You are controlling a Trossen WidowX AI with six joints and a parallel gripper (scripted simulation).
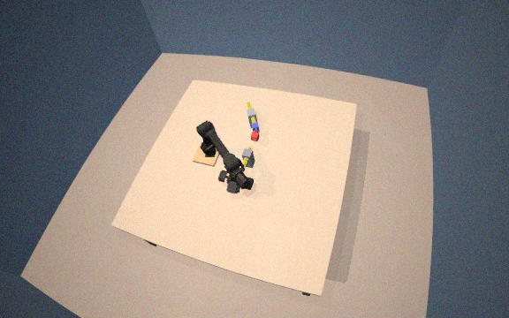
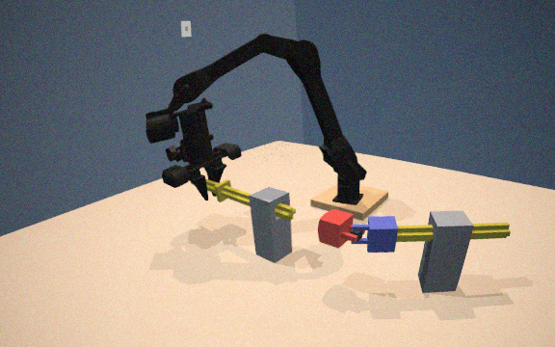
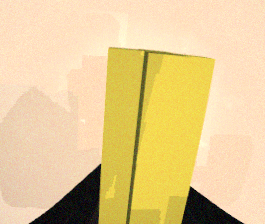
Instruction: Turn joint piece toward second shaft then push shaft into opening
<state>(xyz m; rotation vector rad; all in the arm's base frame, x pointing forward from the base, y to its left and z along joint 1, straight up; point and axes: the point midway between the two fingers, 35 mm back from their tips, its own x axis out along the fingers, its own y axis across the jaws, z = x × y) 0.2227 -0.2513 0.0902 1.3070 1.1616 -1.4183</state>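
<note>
My gripper (image 2: 207, 185) (image 1: 239, 178) is shut on the rear end of the yellow second shaft (image 2: 236, 195) (image 1: 246, 162) (image 3: 152, 156). This shaft passes through a grey block (image 2: 270, 224) (image 1: 247, 154). Its front tip sticks out of the block and stands a short gap away from the red joint piece (image 2: 335, 227) (image 1: 254, 136). The joint piece hangs on a blue yoke (image 2: 382, 233) (image 1: 254, 128) at the end of the fixed yellow shaft (image 2: 489, 231) (image 1: 248, 105), which sits in a second grey block (image 2: 443, 251) (image 1: 251, 112). In the wrist view my dark fingers flank the shaft at the bottom.
The arm's base stands on a tan plate (image 2: 371, 201) (image 1: 201, 158) behind the two blocks. The beige table top (image 2: 114, 299) (image 1: 237, 230) ends in an edge to the left of my gripper.
</note>
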